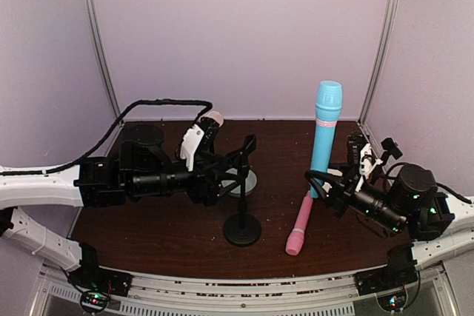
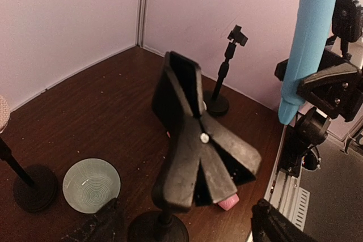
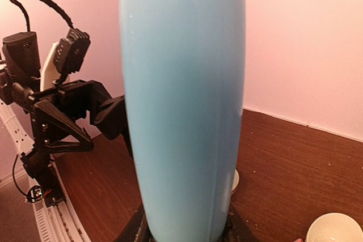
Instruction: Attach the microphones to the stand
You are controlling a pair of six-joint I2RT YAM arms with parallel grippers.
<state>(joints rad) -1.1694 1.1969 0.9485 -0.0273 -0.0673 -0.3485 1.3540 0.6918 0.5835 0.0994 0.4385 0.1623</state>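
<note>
Centre-right, the right gripper [image 1: 323, 185] pinched the sky-blue plastic microphone [image 1: 326, 135] upright; the left gripper [image 1: 228, 172] stood spread by the black clip stand [image 1: 242, 229], which a misaligned insertion could topple.

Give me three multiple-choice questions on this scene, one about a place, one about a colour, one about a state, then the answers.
1. Where is the pink microphone?
A) lying on the table
B) clipped in a stand
C) leaning on the back wall

2. What colour is the microphone in the right hand?
A) cream
B) sky-blue
C) green

3. How is the clip on the front stand?
A) holding a microphone
B) empty
C) broken off

Answers:
1 A: it lies flat on the table, right of the stand's base.
2 B: the right hand grips the sky-blue microphone upright.
3 B: the left wrist view shows the clip with nothing in it.
</note>
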